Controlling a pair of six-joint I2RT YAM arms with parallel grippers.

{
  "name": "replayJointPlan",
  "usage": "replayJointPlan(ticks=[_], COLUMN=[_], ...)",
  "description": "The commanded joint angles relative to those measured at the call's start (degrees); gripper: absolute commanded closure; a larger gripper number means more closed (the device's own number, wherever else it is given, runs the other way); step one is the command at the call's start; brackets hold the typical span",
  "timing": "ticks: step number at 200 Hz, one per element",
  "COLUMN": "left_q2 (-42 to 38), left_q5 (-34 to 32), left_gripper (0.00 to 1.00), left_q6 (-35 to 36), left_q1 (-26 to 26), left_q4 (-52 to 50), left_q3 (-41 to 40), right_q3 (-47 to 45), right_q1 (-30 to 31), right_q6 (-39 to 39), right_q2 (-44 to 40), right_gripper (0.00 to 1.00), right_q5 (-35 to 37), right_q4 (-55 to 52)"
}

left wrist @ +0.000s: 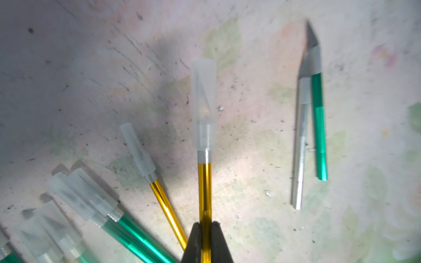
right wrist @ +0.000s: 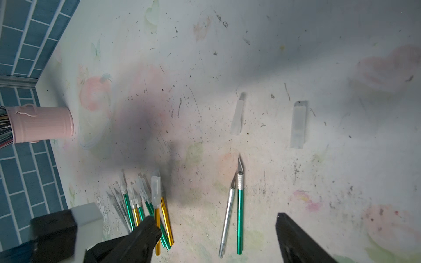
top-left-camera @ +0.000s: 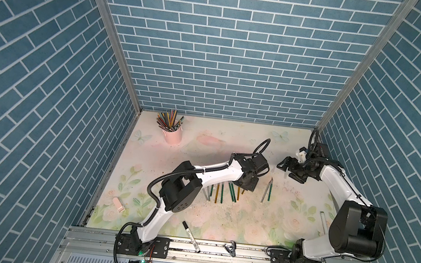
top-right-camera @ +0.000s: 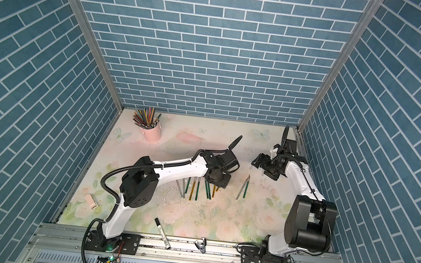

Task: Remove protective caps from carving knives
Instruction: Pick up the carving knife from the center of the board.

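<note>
The left gripper (left wrist: 205,228) is clenched on the handle of a gold carving knife (left wrist: 205,189), with a black finger pressed against each side of it. The blade of this knife is covered by its protective cap (left wrist: 203,102), a translucent whitish tube through which the grey blade is dimly seen. Just beside it, a second gold knife (left wrist: 168,205) and the other capped knives (top-left-camera: 220,192), green, gold and silver-grey, are fanned out on the table (top-left-camera: 234,221). In the right wrist view the held knife's cap is seen lying across the edge of that row.

The right gripper (right wrist: 216,225) is held over the table with its jaws wide apart and nothing grasped between them. Under it a silver knife (right wrist: 227,216) and a green knife (right wrist: 240,216) are laid side by side, converging toward their bare blades. Beyond their tips two loose caps (right wrist: 238,116) (right wrist: 299,124) are lying apart from each other.

Near the front rail a black-capped marker pen (top-left-camera: 191,236) is laid; the print on its white barrel is too small to be read. A pink cup (top-left-camera: 173,134) of coloured pencils is set near the back corner.
</note>
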Motion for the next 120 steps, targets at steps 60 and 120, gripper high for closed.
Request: replayJointPlan(ticks=[60, 120], left_q2=[-9.4, -11.7], left_q5=[9.6, 11.8], left_gripper=[0.99, 0.99], left_q6=[1.5, 2.5], left_q1=[4.2, 6.3], left_q4=[13.9, 16.3], left_q3=[-11.2, -14.3], right_q3=[1.0, -0.2], right_q1=[3.8, 9.1], right_q6=[4.7, 10.0], right_q2=[-1.4, 0.2], right_gripper=[0.22, 0.27], right_q5=[-4.8, -6.8], right_q4=[3.9, 10.7])
